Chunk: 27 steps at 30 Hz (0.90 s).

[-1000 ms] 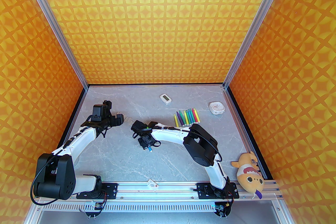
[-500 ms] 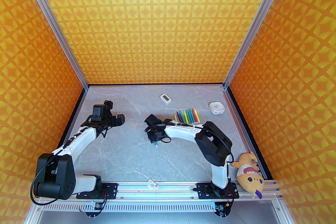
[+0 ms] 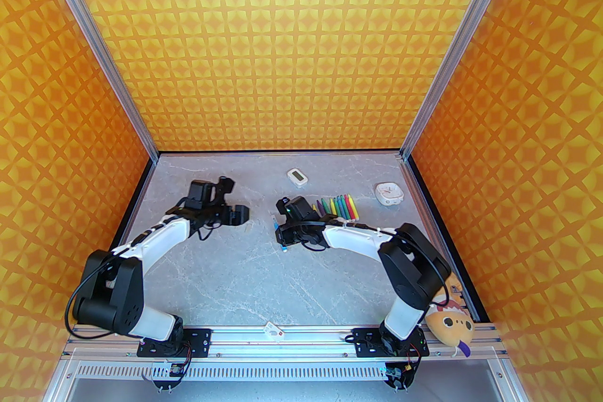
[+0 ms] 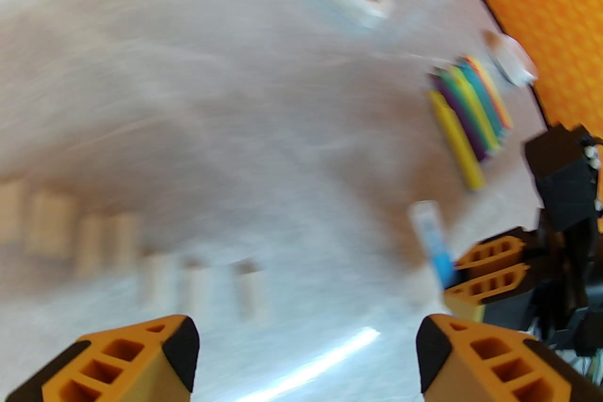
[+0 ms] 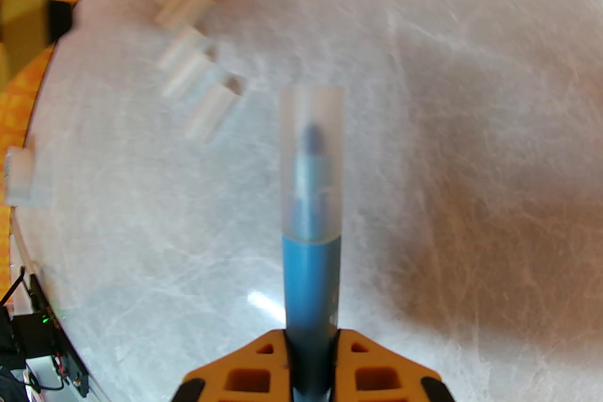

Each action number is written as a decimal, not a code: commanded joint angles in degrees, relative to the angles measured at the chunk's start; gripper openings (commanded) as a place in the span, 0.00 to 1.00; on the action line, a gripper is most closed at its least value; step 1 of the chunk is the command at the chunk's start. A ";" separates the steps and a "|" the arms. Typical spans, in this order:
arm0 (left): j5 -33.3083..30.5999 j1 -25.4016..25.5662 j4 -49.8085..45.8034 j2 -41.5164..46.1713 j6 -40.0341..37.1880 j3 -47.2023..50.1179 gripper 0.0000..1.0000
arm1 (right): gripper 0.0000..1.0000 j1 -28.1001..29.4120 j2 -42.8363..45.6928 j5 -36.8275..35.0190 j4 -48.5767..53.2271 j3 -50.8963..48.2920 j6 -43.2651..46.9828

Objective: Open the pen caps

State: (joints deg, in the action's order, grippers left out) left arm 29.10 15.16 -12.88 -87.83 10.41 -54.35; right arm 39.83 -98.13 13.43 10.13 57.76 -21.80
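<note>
One blue pen [image 5: 308,277], cap [image 5: 312,164] on | right jaws clamped on it | left jaws apart

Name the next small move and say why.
Probably bring the left gripper, jaws open, across to the cap and close on it. The right gripper grips the blue pen by its barrel, with the cap still on and sticking out free.

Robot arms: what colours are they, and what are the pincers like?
The left arm and right arm have white shells, black joints and thin black cables. The left pincer and right pincer have orange fingers with cut-out holes and black pads.
</note>
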 commanded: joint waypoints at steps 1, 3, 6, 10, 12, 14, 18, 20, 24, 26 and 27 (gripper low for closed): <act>7.53 0.61 3.43 -1.45 2.24 -1.92 0.77 | 0.00 0.07 4.11 3.54 -5.31 -1.94 2.17; 10.56 0.84 5.02 -1.85 3.45 -2.29 0.77 | 0.00 0.07 5.87 4.53 -6.31 -2.93 2.85; 15.32 1.10 6.06 -2.67 4.84 -3.03 0.76 | 0.00 0.07 7.92 5.67 -7.28 -3.62 3.55; 18.55 1.53 8.98 -3.23 7.47 -2.81 0.71 | 0.00 0.07 8.82 5.75 -6.40 -3.23 4.63; 19.84 1.85 10.76 -3.31 8.83 -2.37 0.69 | 0.00 0.07 8.75 5.97 -6.01 -2.79 4.79; 20.84 2.28 12.12 -3.29 9.79 -2.01 0.69 | 0.00 0.07 8.65 6.07 -5.69 -2.39 4.93; 21.87 2.82 14.37 -2.96 11.15 -1.44 0.69 | 0.00 0.07 8.34 6.30 -5.30 -1.72 5.01; 22.20 2.90 14.83 -2.93 11.57 -1.21 0.69 | 0.00 0.09 8.22 6.32 -5.15 -1.51 5.04; 22.40 3.55 15.14 -3.30 12.12 -1.29 0.66 | 0.00 0.07 8.72 6.16 -5.37 -1.41 5.09; 22.40 3.74 15.77 -3.64 12.79 -1.22 0.64 | 0.00 0.07 8.95 6.08 -5.36 -1.27 5.10; 22.49 3.87 16.03 -3.77 13.21 -1.25 0.63 | 0.00 0.07 9.05 6.01 -5.40 -1.24 5.10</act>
State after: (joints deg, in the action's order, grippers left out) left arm 49.89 18.37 1.17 -90.50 22.09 -55.83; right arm 39.83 -90.28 18.68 4.93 54.94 -17.67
